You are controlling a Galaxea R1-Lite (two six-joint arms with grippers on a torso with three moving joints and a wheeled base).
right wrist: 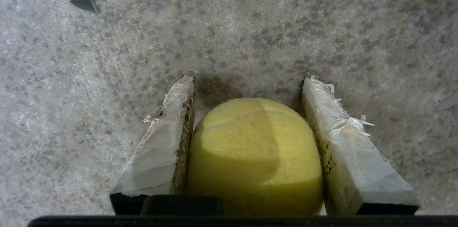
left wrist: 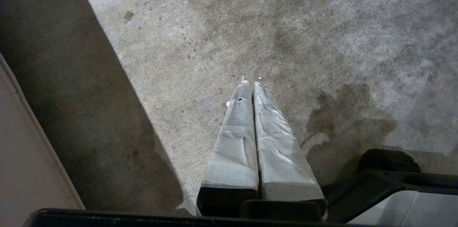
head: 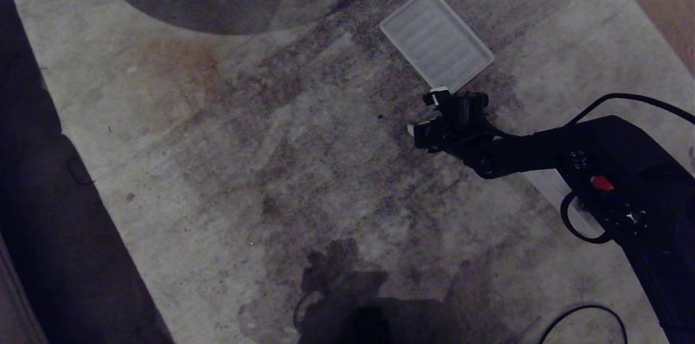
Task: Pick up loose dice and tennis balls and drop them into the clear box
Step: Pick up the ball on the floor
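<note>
Right pincer (right wrist: 248,83) pinching a ball (right wrist: 256,155) on the carpet (right wrist: 229,23); lift and drop into the box remain; left pincer (left wrist: 250,84) pressed together

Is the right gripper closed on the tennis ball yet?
Yes: both fingers of the right gripper press the tennis ball at its sides on the carpet.

ball: the tennis ball (right wrist: 254,155) sits on the carpet (head: 228,159), between the two fingers (right wrist: 161,148) of the right end effector (head: 429,116).
lid: the flat lid (head: 436,39) lies on the carpet just behind the right end effector.
left end effector (left wrist: 250,85): high over bare carpet, away from the ball.
</note>
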